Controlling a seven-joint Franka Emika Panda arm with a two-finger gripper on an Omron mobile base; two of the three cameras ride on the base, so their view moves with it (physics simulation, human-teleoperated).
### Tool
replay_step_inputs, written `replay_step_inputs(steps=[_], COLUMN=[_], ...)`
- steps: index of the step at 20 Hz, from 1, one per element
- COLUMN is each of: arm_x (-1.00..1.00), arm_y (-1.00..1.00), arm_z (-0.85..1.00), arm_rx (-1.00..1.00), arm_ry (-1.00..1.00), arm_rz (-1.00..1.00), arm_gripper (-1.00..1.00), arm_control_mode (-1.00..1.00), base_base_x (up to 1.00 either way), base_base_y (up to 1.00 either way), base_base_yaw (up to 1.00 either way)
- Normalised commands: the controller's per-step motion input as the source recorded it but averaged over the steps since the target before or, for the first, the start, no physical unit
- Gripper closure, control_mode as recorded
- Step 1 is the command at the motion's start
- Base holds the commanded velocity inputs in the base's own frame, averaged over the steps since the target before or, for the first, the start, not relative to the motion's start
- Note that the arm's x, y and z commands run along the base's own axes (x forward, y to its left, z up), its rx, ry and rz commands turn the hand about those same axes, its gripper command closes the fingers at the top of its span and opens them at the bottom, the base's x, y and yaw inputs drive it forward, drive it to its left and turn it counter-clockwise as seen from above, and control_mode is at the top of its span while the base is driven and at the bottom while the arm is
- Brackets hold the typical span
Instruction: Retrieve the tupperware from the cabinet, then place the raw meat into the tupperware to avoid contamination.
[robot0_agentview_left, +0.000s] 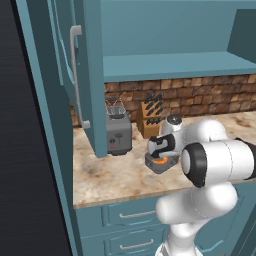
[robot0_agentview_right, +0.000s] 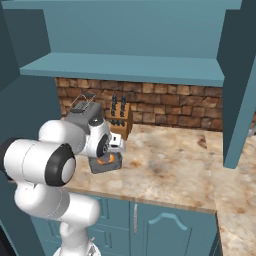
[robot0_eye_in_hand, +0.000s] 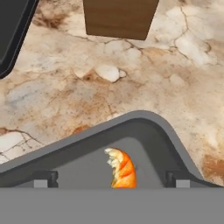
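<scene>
Grey tupperware standing on the marbled worktop, near its front edge, just in front of the wooden knife block and right of the grey toaster. Raw meat, orange and curved, lying inside the tub on its floor. Gripper poised directly above the tub, fingers spread wide, apparently clear of the meat, though contact hard to judge. Teal cabinet door standing open above the toaster.
</scene>
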Motion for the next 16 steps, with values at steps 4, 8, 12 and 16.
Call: replay_step_inputs(steps=[4, 8, 12, 16], arm_x=[-0.01, -0.06, -0.11, -0.19], arm_y=[0.00, 0.01, 0.00, 0.00], arm_z=[0.25, 0.29, 0.39, 0.42], arm_rx=[0.00, 0.00, 0.00, 0.00], arm_ry=[0.00, 0.00, 0.00, -0.02], arm_rz=[-0.03, -0.03, -0.02, -0.01], arm_gripper=[-1.00, -1.00, -1.00, -1.00], arm_control_mode=[-1.00, -1.00, -1.00, -1.00], base_base_x=[0.00, 0.00, 0.00, 0.00], base_base_y=[0.00, 0.00, 0.00, 0.00], base_base_yaw=[0.00, 0.00, 0.00, 0.00])
